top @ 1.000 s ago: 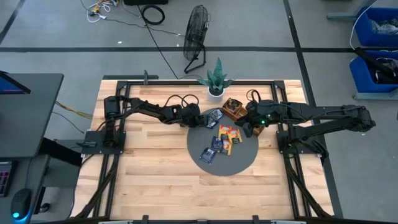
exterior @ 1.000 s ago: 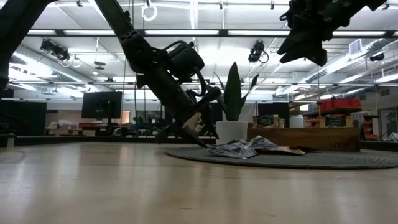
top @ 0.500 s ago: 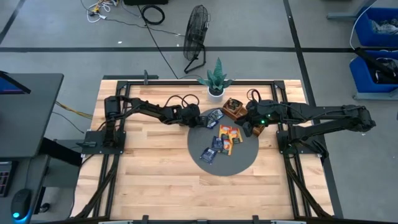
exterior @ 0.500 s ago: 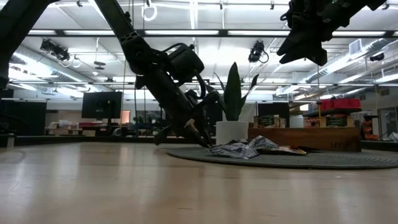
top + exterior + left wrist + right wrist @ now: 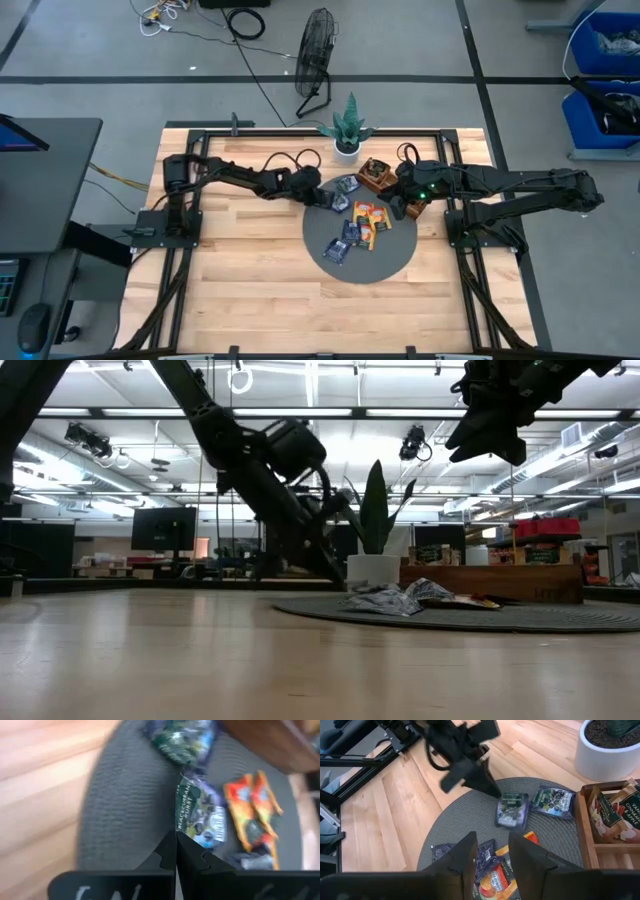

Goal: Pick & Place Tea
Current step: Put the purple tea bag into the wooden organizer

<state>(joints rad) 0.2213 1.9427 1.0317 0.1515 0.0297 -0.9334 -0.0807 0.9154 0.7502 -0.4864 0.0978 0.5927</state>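
Note:
Several flat tea sachets lie on a round grey mat (image 5: 395, 255): dark blue ones (image 5: 346, 184) and orange ones (image 5: 368, 215). At the mat's far left, my left gripper (image 5: 327, 198) is shut on a dark blue sachet (image 5: 197, 815), which also shows in the right wrist view (image 5: 511, 810). My right gripper (image 5: 492, 855) hangs open above the mat's right side, by the wooden tray (image 5: 378, 175), with nothing between its fingers. My left gripper pinches the dark blue sachet's near edge (image 5: 179, 831) between its two fingertips (image 5: 170, 849). The fingers come slanting down from the table's left side. The sachet stretches away from the fingertips over the mat; whether it is clear of the mat I cannot tell.
A potted plant (image 5: 347, 130) stands at the table's far edge behind the tray, which holds packets (image 5: 615, 815). Bare wooden tabletop (image 5: 250, 280) lies in front of and left of the mat. The black frame rails (image 5: 180, 260) run along both sides.
My left gripper has shut its fingers on the dark blue sachet's edge at the mat's far left. It has rolled about its own axis and drawn slightly upward. My right gripper has kept still.

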